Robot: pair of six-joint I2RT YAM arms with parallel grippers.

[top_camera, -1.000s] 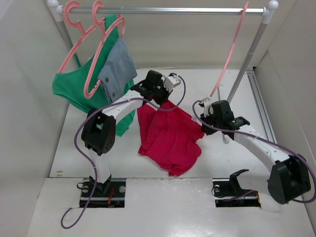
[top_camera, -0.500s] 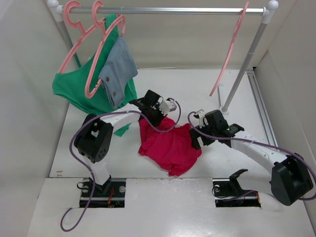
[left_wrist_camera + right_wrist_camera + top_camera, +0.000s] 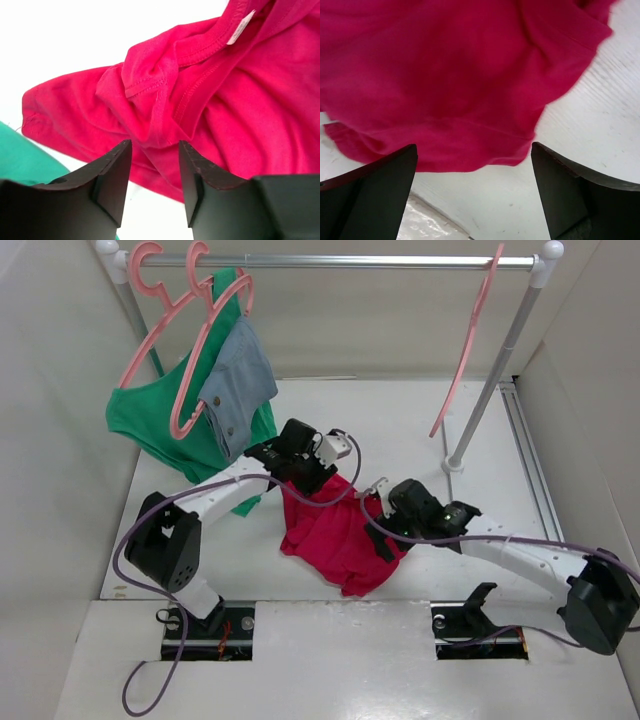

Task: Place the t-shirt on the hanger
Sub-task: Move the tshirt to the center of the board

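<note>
Hangers numbered three from above: two clothed ones [image 3: 180, 428] left, the bare hanger [image 3: 466, 345] slanting downward, edge-on, at the rail's [image 3: 340, 260] right end. One t-shirt [image 3: 340, 535] lay crumpled on the surface [image 3: 400, 430]. Left wrist: left fingers [image 3: 112, 175] parted, released, before a collar fold. Right wrist: right fingers [image 3: 375, 195] gaped wide over the hem.

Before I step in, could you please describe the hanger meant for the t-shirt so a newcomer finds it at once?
Find the metal rail across the back and follow it to its right end. The hanger hangs there alone, a thin salmon-pink frame. Unlike the two pink hangers at the left end, it carries no clothing.
</note>
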